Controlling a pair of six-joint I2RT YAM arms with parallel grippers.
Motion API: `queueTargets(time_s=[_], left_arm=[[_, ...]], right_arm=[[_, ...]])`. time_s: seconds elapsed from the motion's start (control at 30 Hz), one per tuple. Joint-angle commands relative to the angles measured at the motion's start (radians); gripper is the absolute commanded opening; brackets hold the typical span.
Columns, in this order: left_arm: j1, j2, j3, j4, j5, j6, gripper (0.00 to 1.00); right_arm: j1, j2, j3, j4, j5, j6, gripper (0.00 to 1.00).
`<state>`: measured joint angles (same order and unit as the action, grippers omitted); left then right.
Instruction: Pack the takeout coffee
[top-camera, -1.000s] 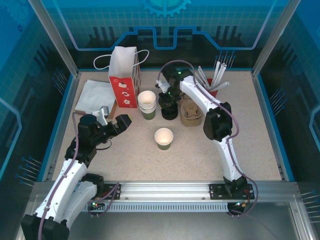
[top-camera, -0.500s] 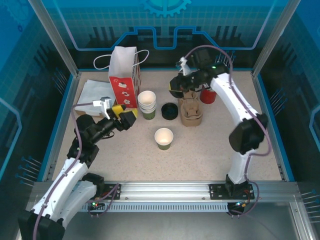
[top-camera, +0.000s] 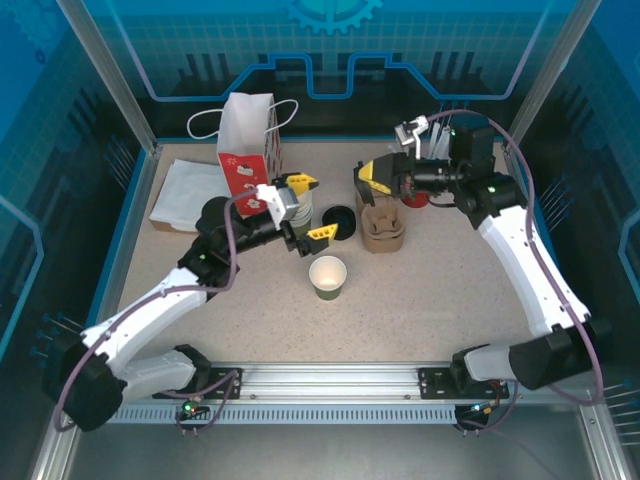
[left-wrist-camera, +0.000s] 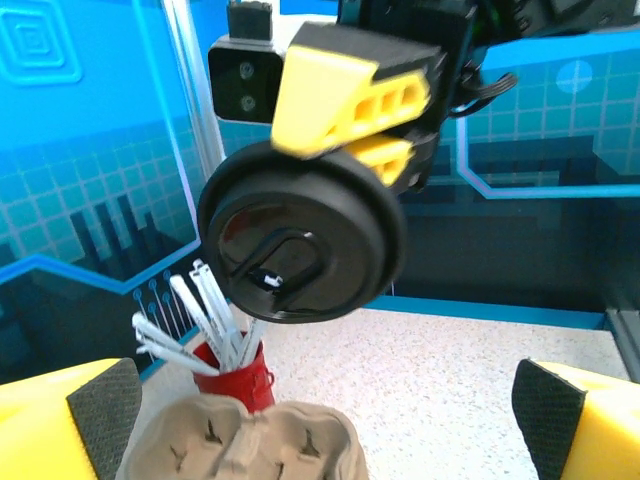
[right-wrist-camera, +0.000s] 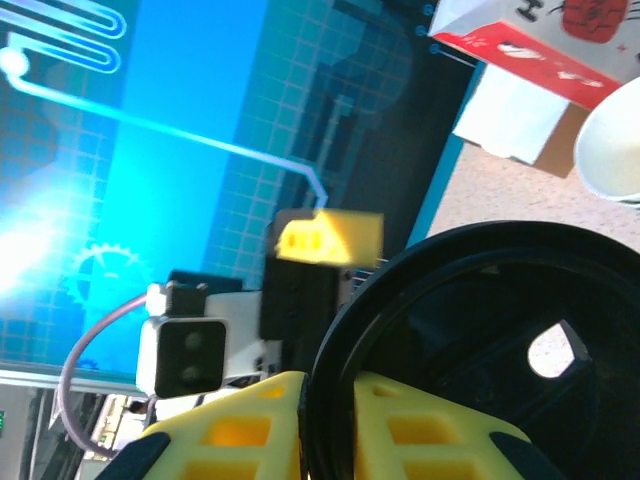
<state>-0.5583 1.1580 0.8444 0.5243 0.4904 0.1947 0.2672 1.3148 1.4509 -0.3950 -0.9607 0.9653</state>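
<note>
Most of the packing looks left to do. On the counter (top-camera: 450, 290) the cardboard carrier (top-camera: 382, 228) stands with its wells empty, as far as the top view shows. The left claw (top-camera: 311, 208) hangs spread fully wide with nothing in it, just beside the pile of spare lids (top-camera: 340, 220). The right claw (top-camera: 374, 182) is pinched nearly closed on the rim of 1 black lid (left-wrist-camera: 300, 245), in the air near the carrier. The green cup (top-camera: 328, 276) stands apart at the front of the counter. It is upright with its mouth up, its long axis vertical, and uncapped. The lid is held on edge, its top face turned sideways toward the left claw. It probably needs levelling before it can cap the cup, and the cup then has to go into the carrier.
</note>
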Motion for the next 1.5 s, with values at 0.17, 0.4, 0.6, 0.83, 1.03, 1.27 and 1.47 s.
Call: queueTargets(time_s=[0.17,0.4,0.6,0.83,1.03,1.27,1.47], left_arm=[[-0.082,0.151,0.143,0.134,0.048,0.118,0.99],[-0.104,0.194,0.186,0.159,0.045,0.117,0.97],[-0.109,0.2,0.203,0.133,0.05,0.136,0.89],[-0.108,0.195,0.201,0.104,0.055,0.156,0.84],[-0.108,0.191,0.201,0.102,0.055,0.162,0.81],[-0.109,0.166,0.191,0.056,0.044,0.185,0.75],[-0.108,0.117,0.185,-0.089,0.018,0.25,0.72]], right_arm=[[-0.005,-0.12,-0.086,0.143,-0.036,0.186,0.17],[0.013,-0.154,-0.145,0.216,-0.016,0.246,0.17],[0.038,-0.158,-0.145,0.219,-0.007,0.251,0.17],[0.056,-0.155,-0.135,0.226,0.0,0.26,0.17],[0.073,-0.147,-0.135,0.204,0.007,0.243,0.18],[0.073,-0.15,-0.14,0.143,0.02,0.2,0.22],[0.06,-0.153,-0.111,-0.019,0.059,0.072,0.35]])
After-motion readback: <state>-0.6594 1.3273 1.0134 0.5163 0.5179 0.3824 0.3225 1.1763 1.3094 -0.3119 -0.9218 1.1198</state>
